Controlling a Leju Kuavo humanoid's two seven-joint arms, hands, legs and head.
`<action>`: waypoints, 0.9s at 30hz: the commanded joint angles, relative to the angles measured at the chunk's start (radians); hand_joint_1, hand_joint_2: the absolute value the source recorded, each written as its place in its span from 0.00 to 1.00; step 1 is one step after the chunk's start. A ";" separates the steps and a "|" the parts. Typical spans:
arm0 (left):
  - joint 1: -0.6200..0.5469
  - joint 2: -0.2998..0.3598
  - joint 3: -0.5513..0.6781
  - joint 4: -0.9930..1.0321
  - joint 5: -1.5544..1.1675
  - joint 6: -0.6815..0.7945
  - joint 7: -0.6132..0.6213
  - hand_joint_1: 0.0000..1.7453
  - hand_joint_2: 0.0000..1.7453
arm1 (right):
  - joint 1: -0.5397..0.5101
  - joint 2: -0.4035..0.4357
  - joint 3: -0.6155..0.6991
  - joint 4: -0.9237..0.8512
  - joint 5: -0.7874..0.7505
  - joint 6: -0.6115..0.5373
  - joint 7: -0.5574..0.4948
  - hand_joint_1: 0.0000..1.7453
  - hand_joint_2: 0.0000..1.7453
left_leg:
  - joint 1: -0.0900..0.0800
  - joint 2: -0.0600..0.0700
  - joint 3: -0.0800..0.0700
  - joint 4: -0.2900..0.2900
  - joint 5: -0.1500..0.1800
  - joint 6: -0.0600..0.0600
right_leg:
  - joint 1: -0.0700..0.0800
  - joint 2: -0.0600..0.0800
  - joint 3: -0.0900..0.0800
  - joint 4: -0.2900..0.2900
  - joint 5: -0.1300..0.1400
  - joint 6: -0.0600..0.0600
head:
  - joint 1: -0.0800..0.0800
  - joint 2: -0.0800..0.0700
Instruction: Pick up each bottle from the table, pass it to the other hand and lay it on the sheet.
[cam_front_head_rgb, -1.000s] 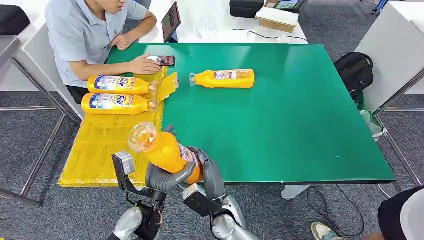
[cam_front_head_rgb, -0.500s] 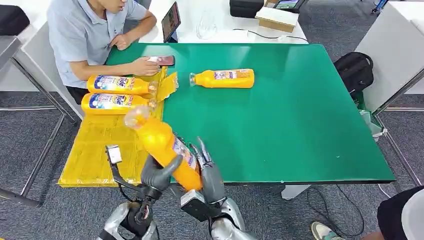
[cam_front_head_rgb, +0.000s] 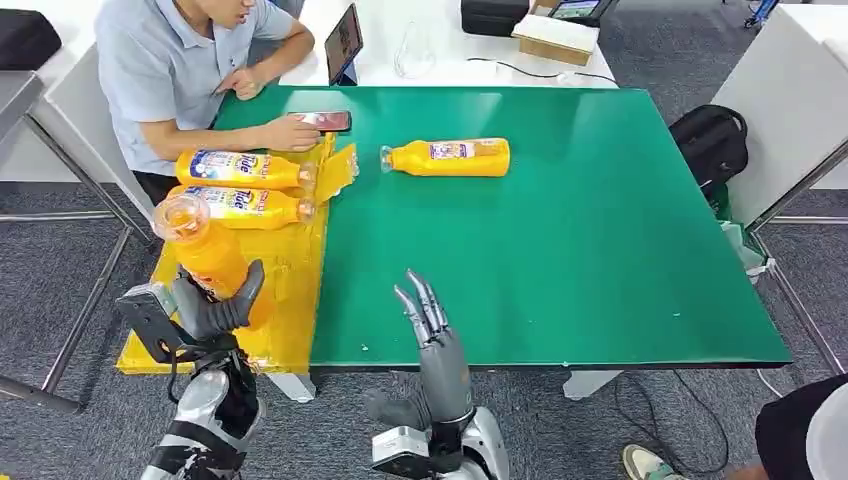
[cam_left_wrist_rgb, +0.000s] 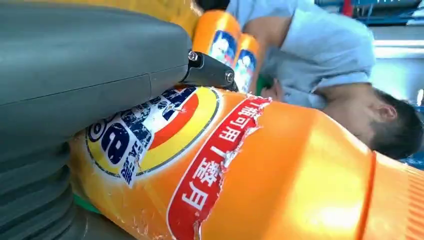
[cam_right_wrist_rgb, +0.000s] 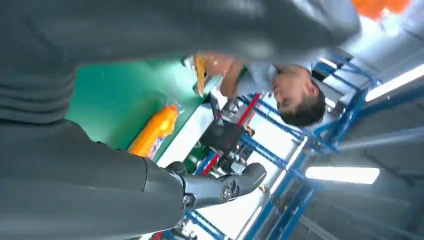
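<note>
Your left hand (cam_front_head_rgb: 215, 305) is gripping a bottle (cam_front_head_rgb: 205, 255) tilted over the yellow sheet (cam_front_head_rgb: 290, 300), and its fingers are partly hiding the bottle's lower body. Your right hand (cam_front_head_rgb: 432, 335) is holding nothing, fingers straight and apart, at the green table's (cam_front_head_rgb: 560, 250) near edge. Two bottles (cam_front_head_rgb: 235, 185) are lying on the sheet beside a person (cam_front_head_rgb: 180, 60) cut off by the frame, and one bottle (cam_front_head_rgb: 450, 157) is lying on the table.
</note>
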 joint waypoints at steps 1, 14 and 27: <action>-0.083 0.026 0.130 0.168 -0.426 0.066 0.015 1.00 1.00 | 0.038 -0.037 -0.087 -0.095 0.020 -0.003 0.002 0.00 0.00 | 0.000 0.000 0.005 -0.001 -0.001 -0.001 | 0.001 -0.002 0.005 -0.001 -0.002 -0.002 | 0.000 0.000; -0.486 0.102 -0.083 0.955 -1.320 -0.198 0.502 1.00 1.00 | -0.052 -0.071 0.037 0.013 -0.170 -0.003 0.002 0.00 0.00 | 0.000 0.000 0.005 -0.001 0.003 -0.001 | 0.001 -0.002 0.004 -0.001 0.001 -0.002 | 0.000 0.000; -0.459 0.004 0.252 0.881 -0.863 -0.666 0.225 0.00 0.00 | -0.013 -0.082 -0.014 0.008 -0.217 -0.003 0.002 0.00 0.00 | -0.001 -0.004 0.007 -0.001 0.003 -0.001 | 0.000 -0.004 0.008 0.000 -0.001 0.000 | 0.000 0.000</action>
